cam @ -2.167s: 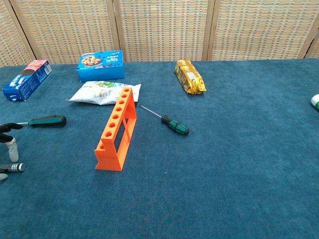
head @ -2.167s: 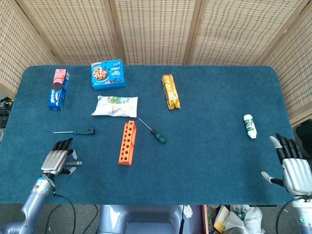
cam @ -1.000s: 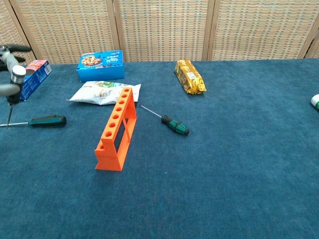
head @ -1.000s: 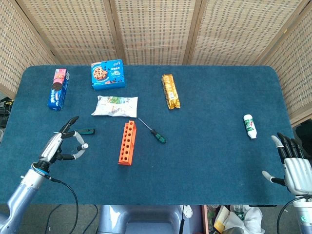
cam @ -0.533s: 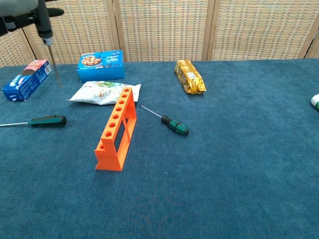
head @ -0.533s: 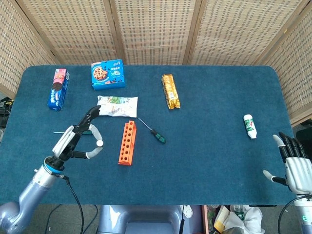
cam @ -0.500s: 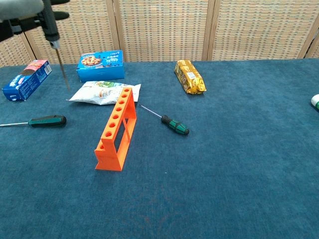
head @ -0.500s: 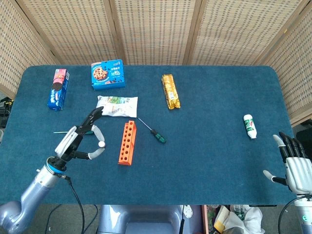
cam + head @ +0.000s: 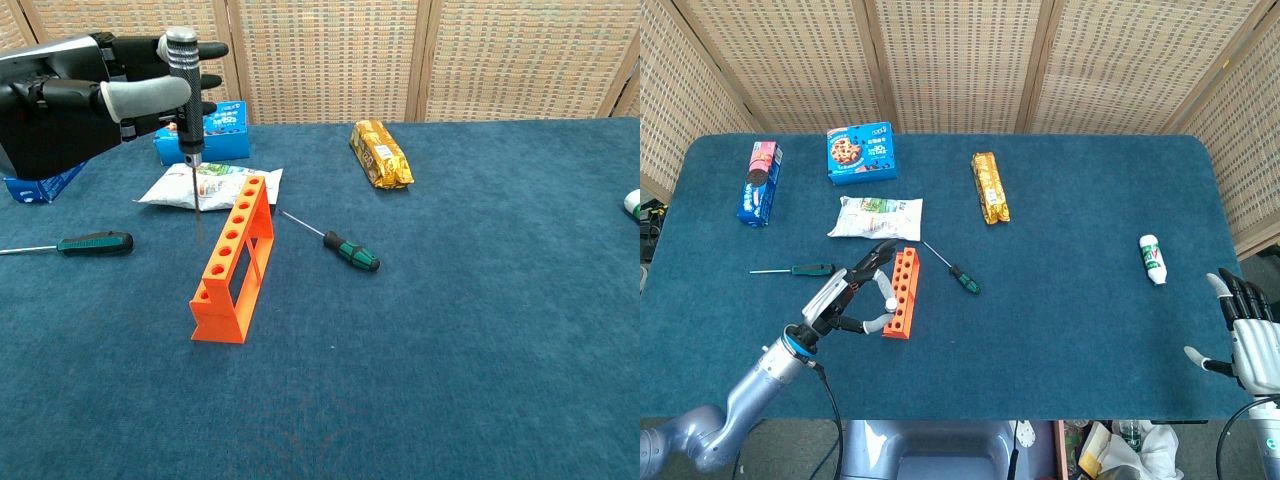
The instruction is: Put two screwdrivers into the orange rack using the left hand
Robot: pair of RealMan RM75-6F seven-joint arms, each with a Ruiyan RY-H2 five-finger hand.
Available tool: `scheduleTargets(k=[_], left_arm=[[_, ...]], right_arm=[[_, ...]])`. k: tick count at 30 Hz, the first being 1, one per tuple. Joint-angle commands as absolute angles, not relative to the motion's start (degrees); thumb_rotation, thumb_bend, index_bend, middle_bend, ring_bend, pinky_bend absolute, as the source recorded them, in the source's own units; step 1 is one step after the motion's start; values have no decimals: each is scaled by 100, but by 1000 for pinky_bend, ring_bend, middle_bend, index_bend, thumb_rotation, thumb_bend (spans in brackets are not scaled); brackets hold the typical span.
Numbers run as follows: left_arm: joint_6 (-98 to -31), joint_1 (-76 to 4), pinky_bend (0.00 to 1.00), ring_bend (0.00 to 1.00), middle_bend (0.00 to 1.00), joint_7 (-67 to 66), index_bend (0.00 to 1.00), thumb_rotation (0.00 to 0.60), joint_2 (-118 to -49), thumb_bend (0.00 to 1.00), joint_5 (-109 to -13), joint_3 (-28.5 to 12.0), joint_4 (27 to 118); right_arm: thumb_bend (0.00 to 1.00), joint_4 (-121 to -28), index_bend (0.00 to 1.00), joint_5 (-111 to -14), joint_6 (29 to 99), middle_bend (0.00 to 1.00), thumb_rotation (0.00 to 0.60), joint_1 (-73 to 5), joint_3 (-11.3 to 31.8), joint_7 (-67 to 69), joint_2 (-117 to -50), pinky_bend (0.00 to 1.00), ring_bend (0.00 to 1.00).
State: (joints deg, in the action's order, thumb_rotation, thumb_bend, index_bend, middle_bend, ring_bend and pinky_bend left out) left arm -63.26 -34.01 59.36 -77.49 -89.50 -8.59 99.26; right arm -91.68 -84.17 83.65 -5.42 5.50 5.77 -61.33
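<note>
The orange rack [image 9: 900, 294] [image 9: 236, 258] stands mid-table, its row of holes facing up. My left hand [image 9: 847, 295] [image 9: 82, 100] pinches a black-handled, silver-capped screwdriver [image 9: 186, 78] upright, shaft down. Its tip hangs just left of the rack, above the table. A green-handled screwdriver [image 9: 811, 269] [image 9: 93, 242] lies flat to the rack's left. Another green-handled screwdriver [image 9: 962, 278] [image 9: 350, 250] lies to the rack's right. My right hand [image 9: 1250, 342] hovers open above the table's near right corner, holding nothing.
Behind the rack lies a white snack bag [image 9: 876, 217] [image 9: 205, 184]. A blue cookie box [image 9: 861, 152], a blue biscuit pack [image 9: 759, 182] and a gold packet [image 9: 989, 186] sit further back. A small white bottle [image 9: 1152, 258] lies at the right.
My left hand has risen from the table's left and swung right with the silver-capped screwdriver, bringing it up beside the rack. The right hand stays put.
</note>
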Motion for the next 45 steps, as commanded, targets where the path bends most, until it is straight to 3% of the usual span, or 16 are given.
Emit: scheduleTargets(k=[1,45], left_arm=[[-6293,-3434,0,0,0,5920,619,600,-7786,431,-8910,-841,9882],[-6237,-3646,0,0,0,6093,621,600,-8386,446,-8715,-679,9217]], right_arm=[[0,-9166,0,-8420,8350,0,600,-549,545,581,-6130,0,0],[0,-9166,0,-8380,8298,0,600,-563,543,634,-6103,0,0]])
